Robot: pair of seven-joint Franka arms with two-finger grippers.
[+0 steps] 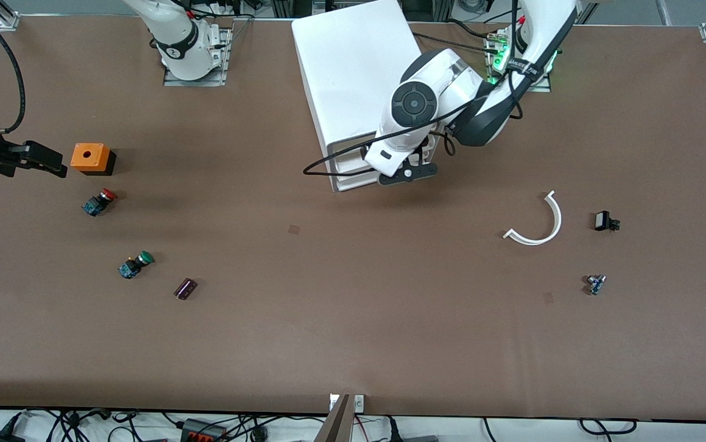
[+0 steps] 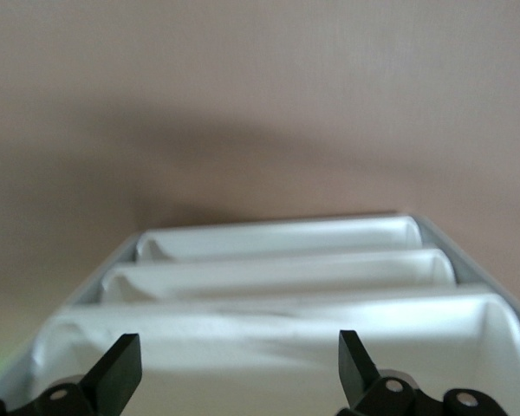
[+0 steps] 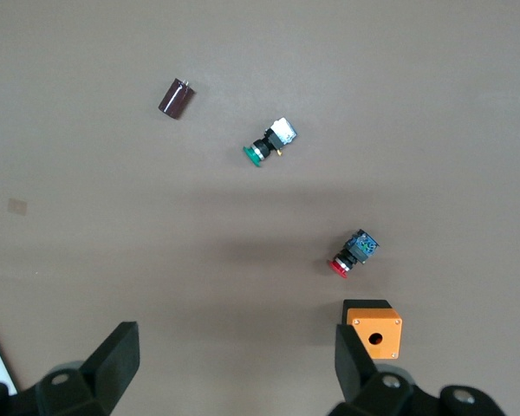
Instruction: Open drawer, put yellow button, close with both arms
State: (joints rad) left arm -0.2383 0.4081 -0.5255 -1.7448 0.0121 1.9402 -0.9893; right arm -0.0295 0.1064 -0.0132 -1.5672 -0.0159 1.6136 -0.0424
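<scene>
Drawer (image 2: 269,347) | light, stiff, slick plastic; hook its front lip | my left hand (image 2: 234,373) spread over it | my right hand (image 3: 234,364) spread, waiting over the tabletop (image 1: 353,319).

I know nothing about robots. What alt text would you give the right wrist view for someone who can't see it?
The right gripper, fingers open, hangs over a brown table. Below it lie an orange box with a round hole, a red-capped button, a green-capped button and a small dark cylinder, all apart from each other.

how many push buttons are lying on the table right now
2: the red-capped button beside the orange box, and the green-capped button nearer the front camera. No yellow button shows; it may be hidden.
</scene>
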